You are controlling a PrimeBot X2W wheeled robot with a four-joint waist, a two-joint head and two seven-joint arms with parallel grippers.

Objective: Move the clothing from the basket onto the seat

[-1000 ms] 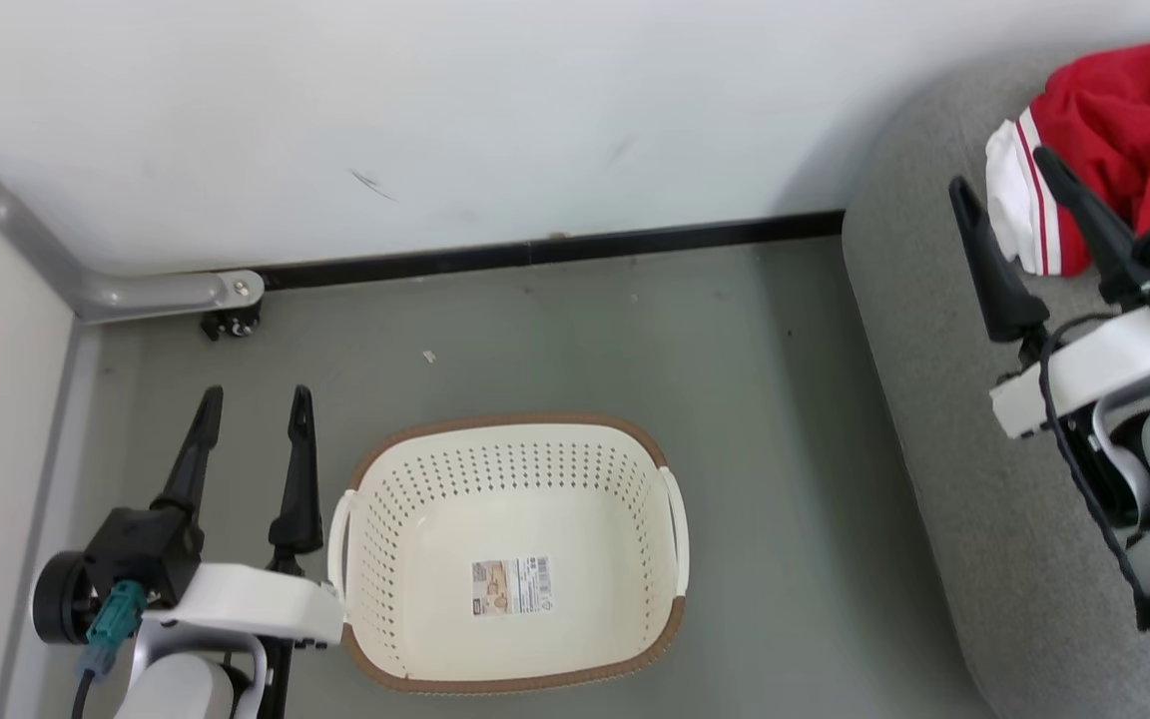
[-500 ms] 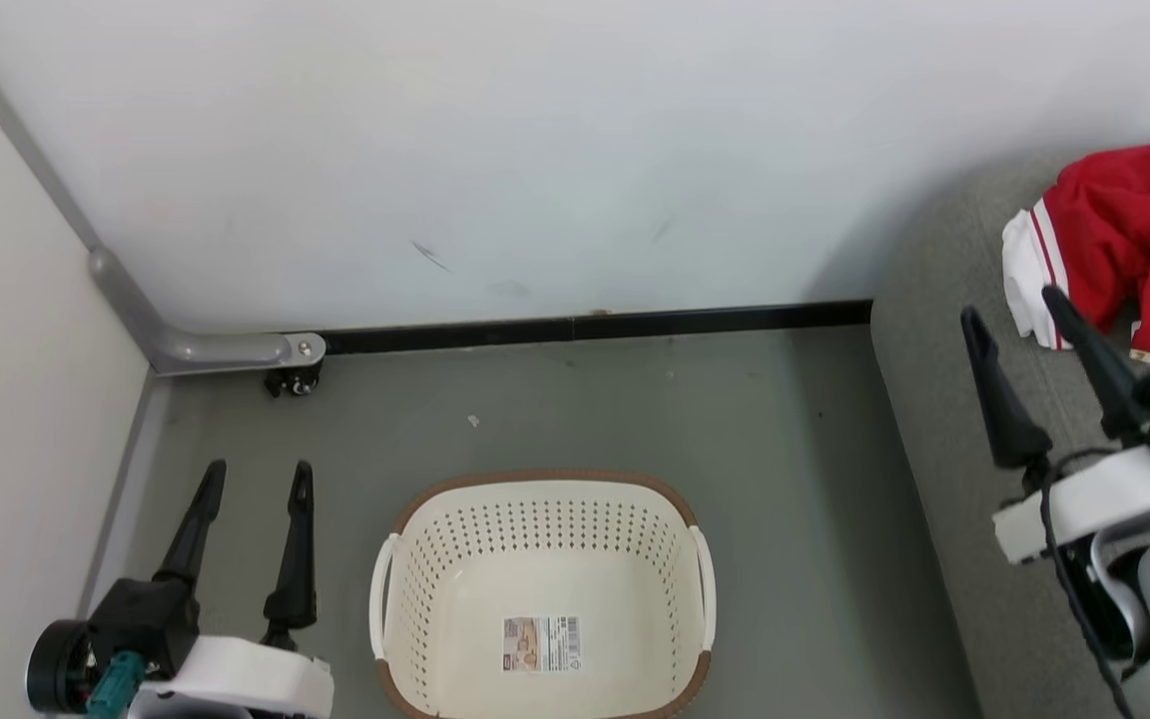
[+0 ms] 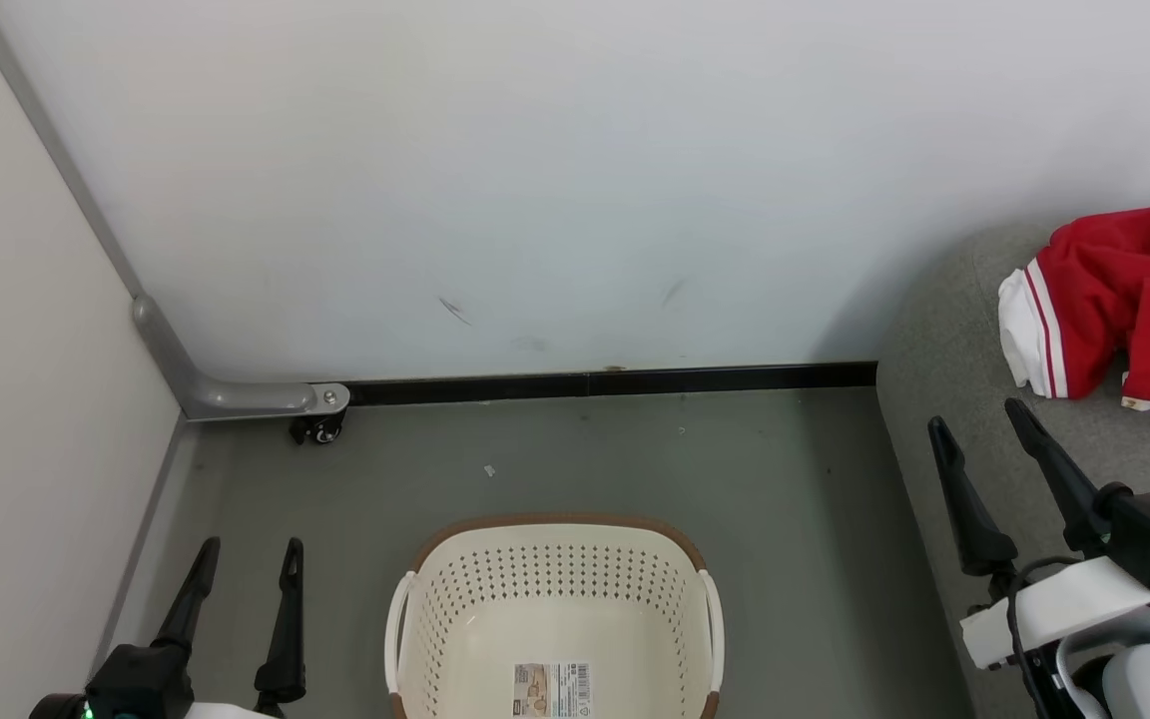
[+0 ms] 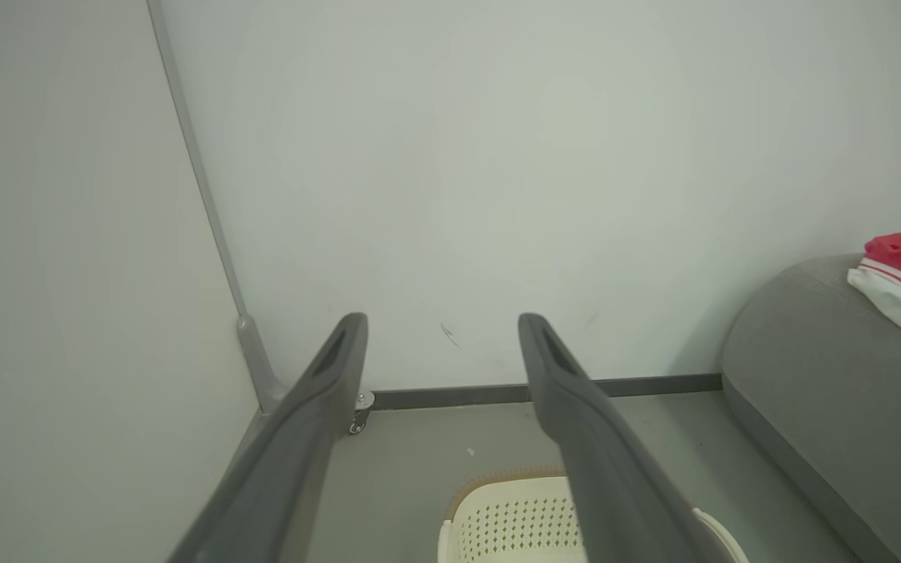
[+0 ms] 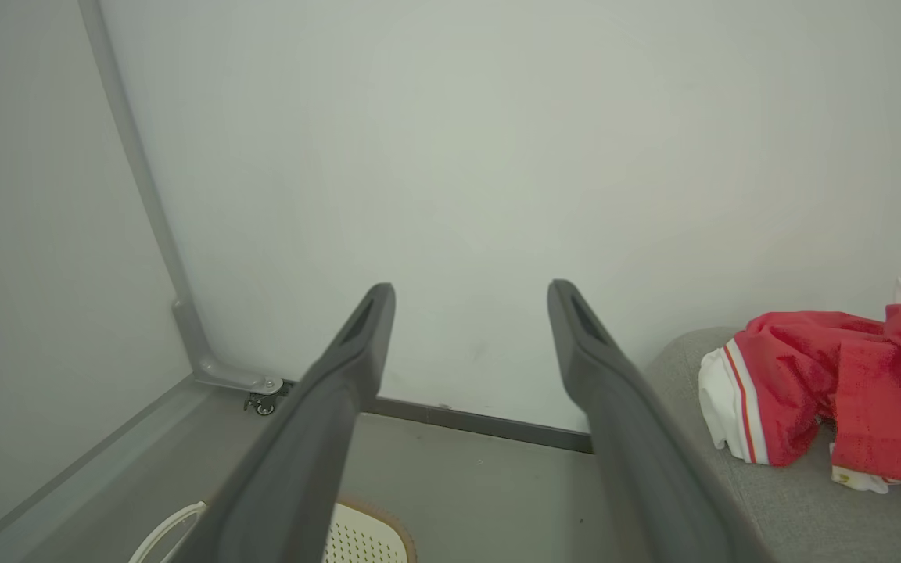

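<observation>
White wall (image 3: 575,180) ahead of me, black skirting (image 3: 615,381) at its foot, grey floor (image 3: 635,459), metal bracket (image 3: 236,399) and caster (image 3: 318,431) in left corner

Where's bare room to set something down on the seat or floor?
The seat has a bare strip between its left edge and the clothing; crowded further right. The floor is free between basket and baseboard, and between basket and seat.
</observation>
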